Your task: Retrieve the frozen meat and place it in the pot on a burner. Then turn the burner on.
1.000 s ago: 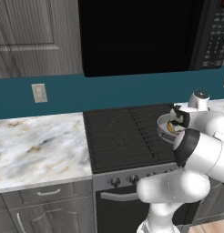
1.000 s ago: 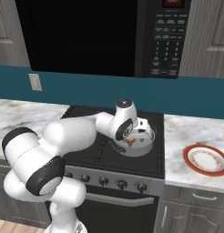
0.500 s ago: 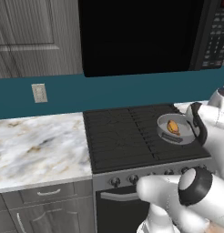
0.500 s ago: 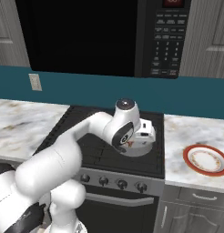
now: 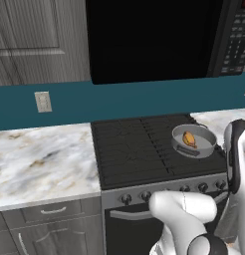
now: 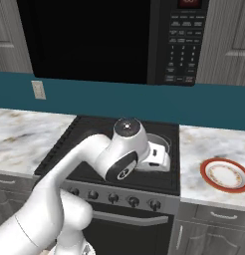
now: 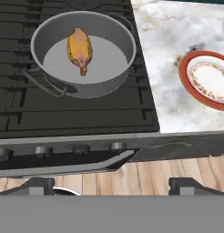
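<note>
Frozen meat sitting in the pot, claw spread wide with nothing in it

Hand view, left to right: the pot on the burner at about 11 o'clock, frozen meat lying inside it; gripper at 6 o'clock; red-rimmed plate at 2 o'clock. Microwave keypad writing is too small to read.

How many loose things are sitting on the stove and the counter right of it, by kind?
Pot on the cooktop: 1
Frozen meat lying inside the pot: 1
Red-rimmed plate on the marble counter: 1
Total: 3
</note>
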You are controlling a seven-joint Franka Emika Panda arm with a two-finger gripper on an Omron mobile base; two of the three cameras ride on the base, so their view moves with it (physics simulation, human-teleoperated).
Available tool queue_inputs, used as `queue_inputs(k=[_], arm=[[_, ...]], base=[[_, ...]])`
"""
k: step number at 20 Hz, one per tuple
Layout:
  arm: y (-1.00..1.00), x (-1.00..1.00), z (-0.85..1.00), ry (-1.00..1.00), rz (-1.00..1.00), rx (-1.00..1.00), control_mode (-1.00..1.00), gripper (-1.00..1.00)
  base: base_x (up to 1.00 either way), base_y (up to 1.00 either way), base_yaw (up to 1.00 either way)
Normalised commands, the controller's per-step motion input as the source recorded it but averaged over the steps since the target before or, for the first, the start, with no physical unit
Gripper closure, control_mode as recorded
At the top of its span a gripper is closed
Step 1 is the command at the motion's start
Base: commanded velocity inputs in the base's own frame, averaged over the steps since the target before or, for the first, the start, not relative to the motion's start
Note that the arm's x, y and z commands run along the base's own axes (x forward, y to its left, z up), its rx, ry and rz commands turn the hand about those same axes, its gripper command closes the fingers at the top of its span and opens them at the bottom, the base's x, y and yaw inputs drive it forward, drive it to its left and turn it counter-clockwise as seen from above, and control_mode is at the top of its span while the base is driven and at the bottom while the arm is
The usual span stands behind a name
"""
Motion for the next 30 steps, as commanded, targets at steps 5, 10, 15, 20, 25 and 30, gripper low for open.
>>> queue_inputs(k=[5,10,15,20,25,30], arm=[[0.09,-1.00,0.26,-0.07,-0.16,0.00,-1.00,-1.00],[0.05,-0.85,-0.04,-0.09,-0.23,0.00,-1.00,-1.00],[0.17,-0.14,-0.15,-0.33,-0.05,0.06,-1.00,-1.00],[-0.02,0.00,-0.14,-0.30,-0.01,0.15,-1.00,-1.00],[0.00,0.00,-0.42,-0.13,0.00,0.00,-1.00,-1.00],[-0.04,0.00,-0.57,-0.14,0.02,-0.04,-1.00,-1.00]], base=[[0.00,0.00,0.00],[0.00,0.00,0.00],[0.00,0.00,0.00],[0.00,0.00,0.00],[0.00,0.00,0.00],[0.00,0.00,0.00]])
